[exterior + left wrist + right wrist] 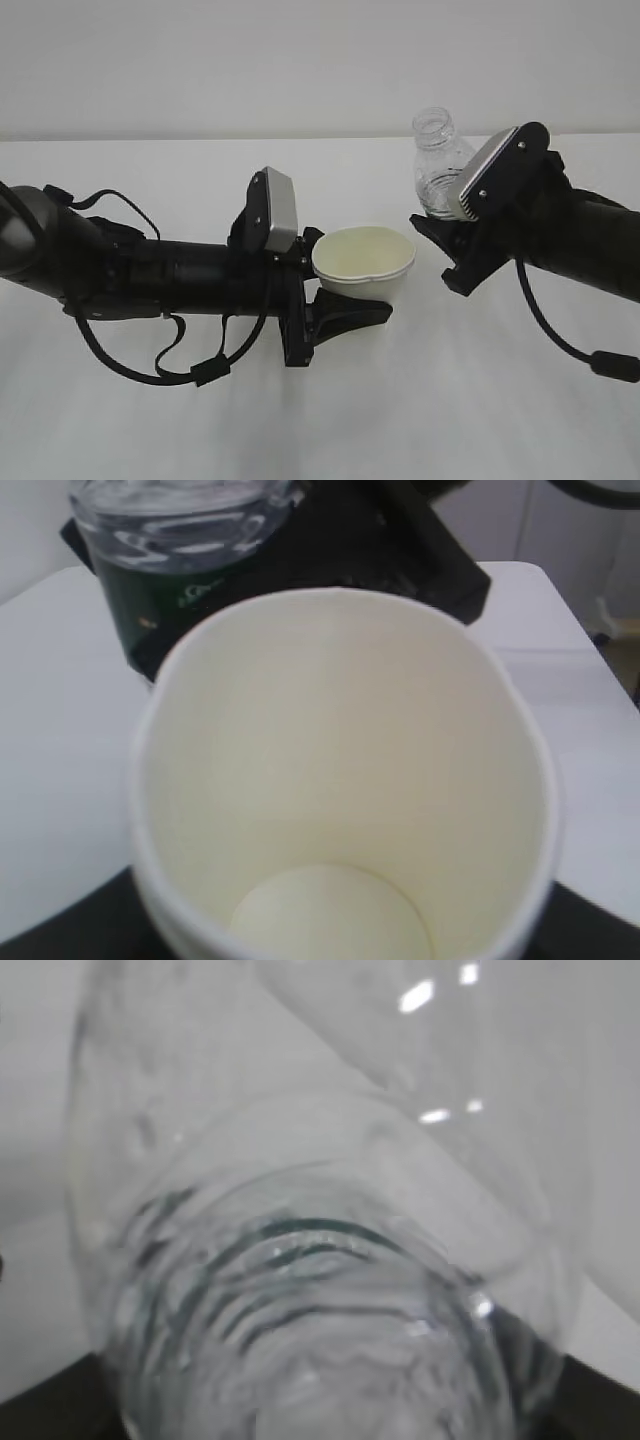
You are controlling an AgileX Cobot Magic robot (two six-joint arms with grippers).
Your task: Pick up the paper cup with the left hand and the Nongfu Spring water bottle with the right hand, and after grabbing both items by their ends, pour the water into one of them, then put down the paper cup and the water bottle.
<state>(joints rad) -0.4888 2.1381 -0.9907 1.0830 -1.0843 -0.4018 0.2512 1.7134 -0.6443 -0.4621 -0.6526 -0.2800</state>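
Mid-frame, the left gripper holds the empty paper cup; at right, the right gripper holds the upright bottle. Both are lifted; pouring and setting down remain.

Count on the white table: one paper cup, one water bottle, two robot arms, left and right, each carrying one gripper.

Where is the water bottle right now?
In the exterior view the water bottle is upper right, held by the right gripper, just right of the paper cup.
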